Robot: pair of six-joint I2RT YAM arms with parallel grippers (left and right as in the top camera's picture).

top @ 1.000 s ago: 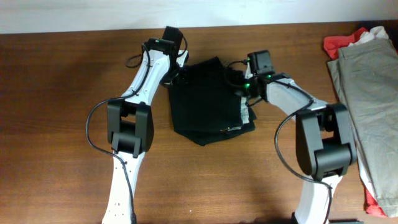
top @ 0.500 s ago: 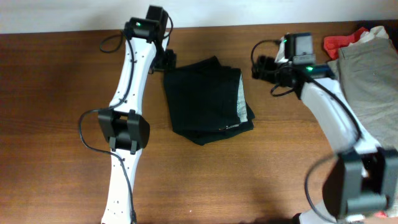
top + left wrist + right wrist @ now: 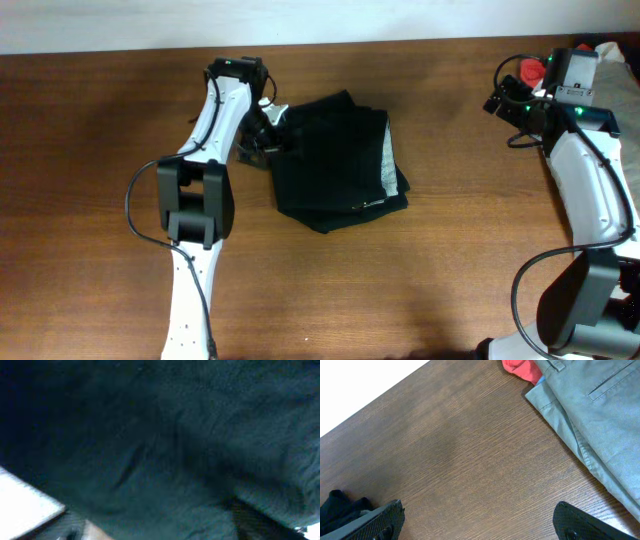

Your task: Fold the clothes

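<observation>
The clothes [image 3: 330,160] are a black garment lying folded mid-table, with a pale grey lining strip [image 3: 391,160] along its right side. My left gripper [image 3: 262,132] sits at the garment's upper left edge. In the left wrist view dark fabric [image 3: 175,435] fills almost the whole frame, very close. The dark fingers [image 3: 248,522] show only at the bottom corners, far apart. My right gripper [image 3: 506,97] is well off to the right of the garment. Its fingers [image 3: 375,520] stand wide open over bare wood, with my right gripper [image 3: 480,522] holding nothing.
Beige-khaki trousers [image 3: 590,140] [image 3: 600,420] lie along the right edge of the table. A red cloth [image 3: 545,68] [image 3: 520,369] sits at their far end, close to the right gripper. The table's back edge [image 3: 120,52] meets a white wall.
Both grippers have let go of the garment and opened. The left one went back, then returned to the garment's left edge. The right arm swung away right towards the trousers.
</observation>
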